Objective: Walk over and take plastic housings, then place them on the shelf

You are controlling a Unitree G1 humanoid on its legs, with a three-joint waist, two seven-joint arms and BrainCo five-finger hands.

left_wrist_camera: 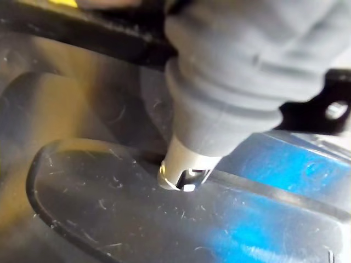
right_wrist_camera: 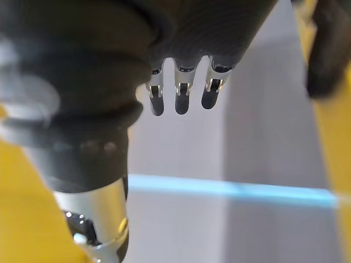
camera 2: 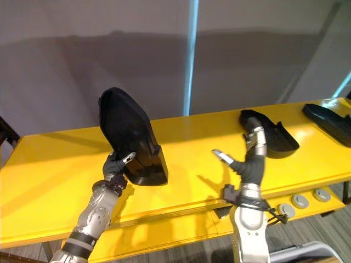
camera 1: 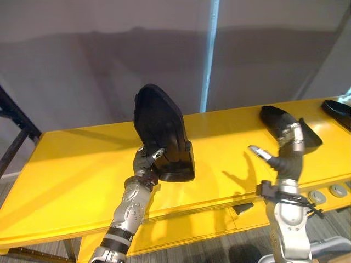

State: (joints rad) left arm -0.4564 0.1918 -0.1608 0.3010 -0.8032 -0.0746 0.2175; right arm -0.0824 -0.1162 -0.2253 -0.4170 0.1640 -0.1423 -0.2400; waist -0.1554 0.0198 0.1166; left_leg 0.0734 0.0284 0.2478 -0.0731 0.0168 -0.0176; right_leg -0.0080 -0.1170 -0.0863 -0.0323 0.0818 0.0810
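Our left hand [camera 1: 147, 163]: fingers curled round lower edge of black plastic housing [camera 1: 162, 129], held on end over yellow table [camera 1: 71, 170]. Our right hand [camera 1: 288, 159]: fingers straight, thumb wide, empty, near second housing [camera 1: 272, 115]. At far right edge, third housing [camera 1: 339, 111]. We see bare yellow between hands.
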